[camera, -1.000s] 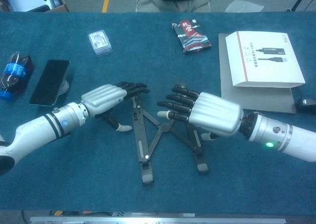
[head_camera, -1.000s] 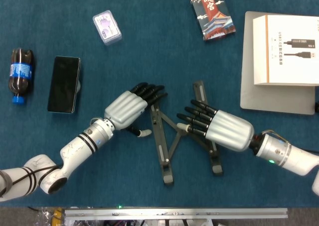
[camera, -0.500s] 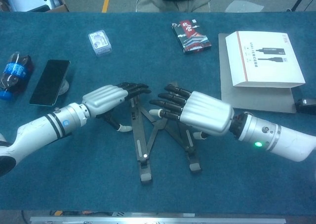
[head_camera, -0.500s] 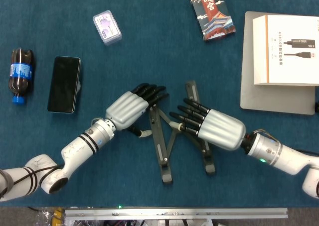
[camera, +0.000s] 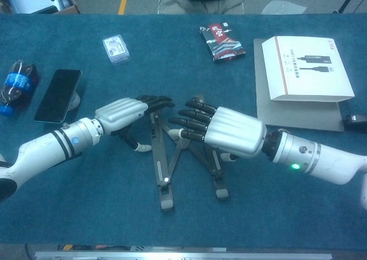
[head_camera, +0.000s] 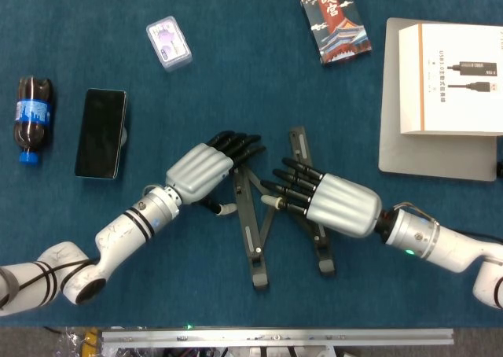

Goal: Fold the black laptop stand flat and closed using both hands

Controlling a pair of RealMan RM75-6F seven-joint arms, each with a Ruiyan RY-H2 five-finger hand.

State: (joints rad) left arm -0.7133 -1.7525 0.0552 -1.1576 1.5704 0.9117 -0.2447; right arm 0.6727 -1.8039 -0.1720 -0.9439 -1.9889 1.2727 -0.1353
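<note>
Fingers [head_camera: 292,185] of right hand [head_camera: 326,204] extended, pushing laptop stand [head_camera: 255,239] narrower, left hand [head_camera: 206,168] flat, bracing it.

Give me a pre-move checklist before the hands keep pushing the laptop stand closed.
1. Left hand on the left rail of the laptop stand, fingers laid over its top end: ok.
2. Right hand over the right rail, fingers pointing toward the left hand: ok.
3. Stand folded flat: not ok, the rails are apart with the cross links spread between them.
4. Firm grip on either rail: not ok, the fingers are extended, not closed around a rail.
5. Space beside the stand: ok, the phone and the grey pad lie well off to the sides.
</note>
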